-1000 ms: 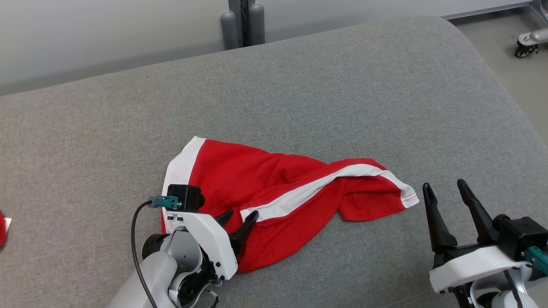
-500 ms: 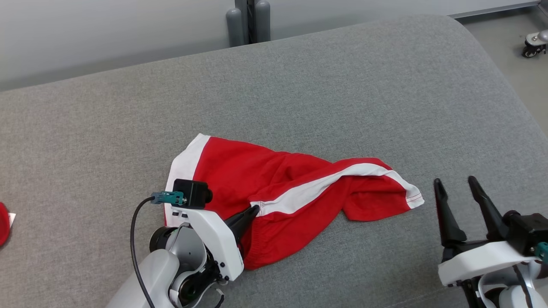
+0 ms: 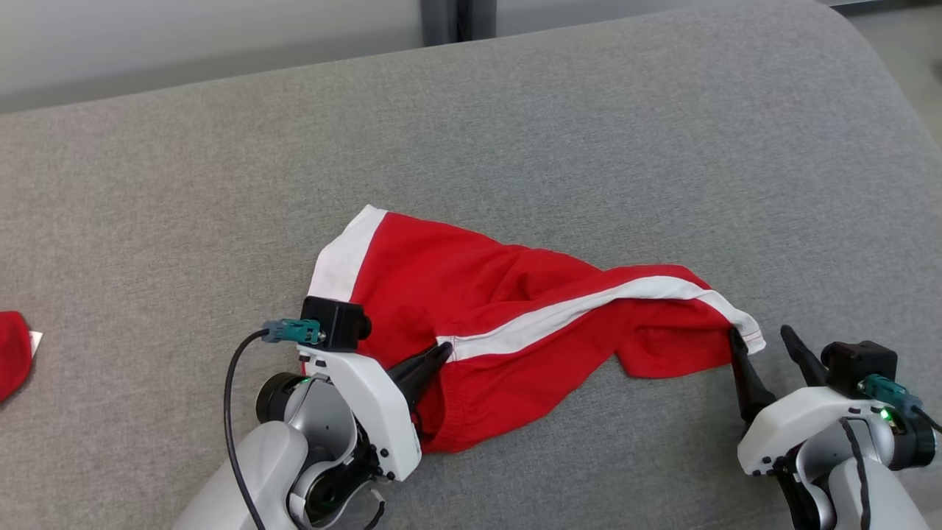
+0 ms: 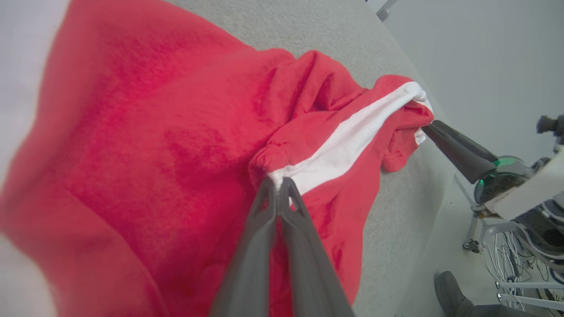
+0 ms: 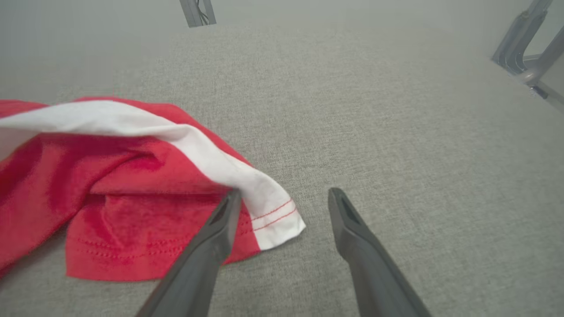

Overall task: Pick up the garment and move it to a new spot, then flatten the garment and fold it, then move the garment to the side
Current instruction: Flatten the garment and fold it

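Red garment (image 3: 456, 287) pinched at white stripe by left gripper (image 3: 444, 347); right gripper (image 3: 760, 333) spread at hem corner

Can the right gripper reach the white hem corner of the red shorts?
Probably yes: the right gripper stands open, the white hem corner already lies between its fingers, and nothing covers it.

You have the red shorts (image 3: 471, 294) lying crumpled near the front middle of the grey fabric surface (image 3: 589, 147), with a white side stripe (image 3: 544, 316) running along a raised ridge to the right-hand hem and another white band (image 3: 342, 254) flat at the far left corner.
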### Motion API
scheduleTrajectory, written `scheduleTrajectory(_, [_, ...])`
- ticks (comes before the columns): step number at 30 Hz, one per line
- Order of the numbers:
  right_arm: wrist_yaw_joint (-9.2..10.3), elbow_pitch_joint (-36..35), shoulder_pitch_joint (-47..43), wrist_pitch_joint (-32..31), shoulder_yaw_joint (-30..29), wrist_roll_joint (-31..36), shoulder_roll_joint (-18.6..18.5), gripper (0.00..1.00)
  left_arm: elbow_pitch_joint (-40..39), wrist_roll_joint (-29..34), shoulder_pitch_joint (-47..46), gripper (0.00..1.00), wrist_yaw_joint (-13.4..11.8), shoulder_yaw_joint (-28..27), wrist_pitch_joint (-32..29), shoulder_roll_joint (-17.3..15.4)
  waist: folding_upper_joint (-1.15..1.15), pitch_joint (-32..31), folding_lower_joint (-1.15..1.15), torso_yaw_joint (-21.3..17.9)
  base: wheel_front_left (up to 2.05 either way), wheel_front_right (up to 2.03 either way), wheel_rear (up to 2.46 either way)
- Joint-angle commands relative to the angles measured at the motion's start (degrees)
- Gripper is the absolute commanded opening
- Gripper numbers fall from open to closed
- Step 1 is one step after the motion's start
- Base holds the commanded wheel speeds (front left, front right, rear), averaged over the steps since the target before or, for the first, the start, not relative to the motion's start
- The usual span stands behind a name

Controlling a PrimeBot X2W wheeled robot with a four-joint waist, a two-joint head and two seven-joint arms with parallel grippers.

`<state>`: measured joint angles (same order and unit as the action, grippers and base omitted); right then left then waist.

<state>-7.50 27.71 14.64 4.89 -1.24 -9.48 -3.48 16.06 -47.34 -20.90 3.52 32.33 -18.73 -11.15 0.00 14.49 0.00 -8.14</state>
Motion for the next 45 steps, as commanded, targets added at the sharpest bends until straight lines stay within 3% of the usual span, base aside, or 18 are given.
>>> scheduleTrajectory(1, [0.02,1.55,1.03,0.03,0.16,-0.06,-0.52,1.00,-0.27,0.41,-0.93,0.00,0.15,-0.05,-0.06,-0.20,0.00,0.47,0.00,0.58,0.00,0.00,0.00])
scheduleTrajectory(3, [0.02,4.24,2.13,0.00,0.54,-0.36,-0.55,1.00,-0.39,0.47,-0.95,0.00,0.26,0.09,0.04,-0.22,0.00,0.64,0.00,0.85,0.00,0.00,0.00])
scheduleTrajectory(4, [0.02,5.52,2.46,-0.54,0.97,-0.69,-0.51,0.60,-0.50,0.44,-1.00,0.00,0.33,0.15,0.18,-0.17,0.00,0.69,0.00,0.95,0.00,0.00,0.00])
scheduleTrajectory(5, [0.02,6.46,2.72,-0.68,1.29,-1.06,-0.47,0.43,-0.62,0.37,-1.03,0.00,0.40,0.12,0.39,-0.14,0.00,0.73,0.00,1.03,0.00,0.00,0.00])
scheduleTrajectory(6, [0.02,7.15,3.11,-0.51,1.50,-1.35,-0.61,0.00,-0.72,0.38,-1.06,0.00,0.38,0.09,0.56,-0.15,0.00,0.73,0.00,1.07,0.00,0.00,0.00])
scheduleTrajectory(11, [0.03,7.75,3.99,0.71,2.83,-3.48,-1.88,0.00,-1.66,0.62,-0.86,0.00,0.58,-0.01,1.65,-0.61,0.00,-0.02,0.00,0.83,0.00,0.00,0.00])
scheduleTrajectory(17, [0.02,1.58,5.53,1.22,4.48,-4.76,-4.25,0.00,-5.29,4.08,-2.45,0.00,0.03,0.15,3.93,-2.67,0.00,-1.91,0.00,0.37,0.00,0.00,0.00])
scheduleTrajectory(25, [0.02,-18.01,10.76,-6.69,6.67,-3.94,-9.37,0.00,-15.18,11.38,-9.85,0.00,-2.11,-1.72,5.51,-7.61,0.00,-6.28,0.00,1.34,0.00,0.00,0.00])
scheduleTrajectory(26, [0.02,-24.53,13.95,-10.29,6.83,-3.47,-10.79,0.00,-18.43,14.80,-14.23,0.00,-2.86,-2.85,5.67,-9.75,0.00,-7.48,0.00,2.30,0.00,0.00,0.00])
scheduleTrajectory(31, [0.02,-32.49,20.41,-14.76,6.78,-3.52,-12.05,0.00,-21.66,18.67,-21.84,0.00,-3.64,-4.83,4.88,-11.94,0.00,-8.40,0.00,4.05,0.00,0.00,0.00])
scheduleTrajectory(37, [0.02,-35.61,26.19,-17.59,6.38,-4.39,-12.27,0.00,-22.53,19.49,-28.12,0.00,-4.10,-6.70,4.36,-12.28,0.00,-8.91,0.00,5.74,0.00,0.00,0.00])
scheduleTrajectory(45, [0.02,-32.76,29.65,-19.30,6.91,-6.45,-11.25,0.00,-20.39,19.12,-30.95,0.00,-3.54,-6.64,4.69,-11.63,0.00,-7.43,0.00,6.60,0.00,0.00,0.00])
